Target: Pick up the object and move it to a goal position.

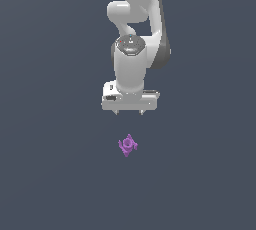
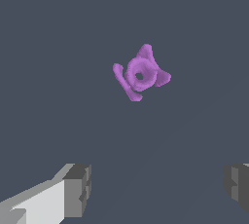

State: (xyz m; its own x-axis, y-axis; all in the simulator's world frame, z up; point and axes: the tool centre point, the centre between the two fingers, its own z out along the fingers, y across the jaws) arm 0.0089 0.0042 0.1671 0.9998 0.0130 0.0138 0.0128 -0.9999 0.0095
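The object [image 1: 128, 145] is a small bright purple knobbly piece with lobes and a hole in its middle, lying on the dark grey floor. My white gripper [image 1: 129, 112] hangs above it, pointing down, a clear gap apart from it. In the wrist view the object [image 2: 140, 74] lies ahead of the fingers [image 2: 78, 189], which stand wide apart with nothing between them. My gripper [image 2: 155, 189] is open.
The dark grey floor [image 1: 50, 174] spreads flat all round the object. The white arm [image 1: 135, 19] rises behind the gripper toward the top of the exterior view.
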